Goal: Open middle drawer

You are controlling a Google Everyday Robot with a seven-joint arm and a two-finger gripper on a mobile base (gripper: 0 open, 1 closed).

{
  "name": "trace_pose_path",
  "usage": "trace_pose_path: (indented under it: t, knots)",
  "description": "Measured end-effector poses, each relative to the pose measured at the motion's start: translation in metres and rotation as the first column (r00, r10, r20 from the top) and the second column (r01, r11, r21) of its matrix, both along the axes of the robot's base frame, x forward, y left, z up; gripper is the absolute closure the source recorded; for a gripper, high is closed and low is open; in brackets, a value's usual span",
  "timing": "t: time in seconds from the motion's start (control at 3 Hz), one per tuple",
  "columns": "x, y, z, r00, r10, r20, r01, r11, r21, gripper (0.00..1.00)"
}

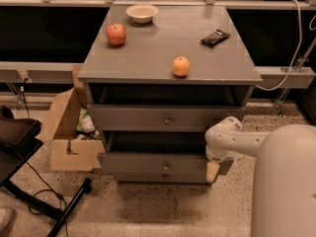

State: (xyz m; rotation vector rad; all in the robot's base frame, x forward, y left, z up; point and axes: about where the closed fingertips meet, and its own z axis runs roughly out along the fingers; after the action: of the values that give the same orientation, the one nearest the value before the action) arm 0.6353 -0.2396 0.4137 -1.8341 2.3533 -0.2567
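The middle drawer (148,163) is a wide grey front with a small round knob (165,167) at its centre, low on the grey cabinet. A dark gap shows above its front panel. My gripper (213,170) hangs from the white arm (232,139), which reaches in from the right. It is at the right end of the middle drawer's front, level with it and well to the right of the knob. The top drawer (148,117) sits above and the narrow bottom drawer (148,177) just below.
On the cabinet top (148,58) stand a red apple (116,34), an orange (180,66), a white bowl (142,13) and a dark snack bar (215,37). An open cardboard box (69,137) sits on the floor to the left, with a black stand (29,181) and cables beside it.
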Motion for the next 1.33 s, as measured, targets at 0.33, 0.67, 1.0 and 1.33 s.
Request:
trace_pose_path:
  t: [0.33,0.67,1.0,1.33]
  knots:
    - [-0.032,0.010,-0.013,0.9957,-0.002,-0.093,0.003,1.000,0.012,0.18]
    - [-0.084,0.037,-0.009,0.9781,0.016,-0.208,-0.013,1.000,0.011,0.42]
    - [-0.131,0.054,0.015,0.9593,0.025,-0.281,-0.042,0.998,-0.054,0.65]
    - [-0.165,0.060,0.043,0.9446,-0.006,-0.328,-0.045,0.988,-0.145,0.88]
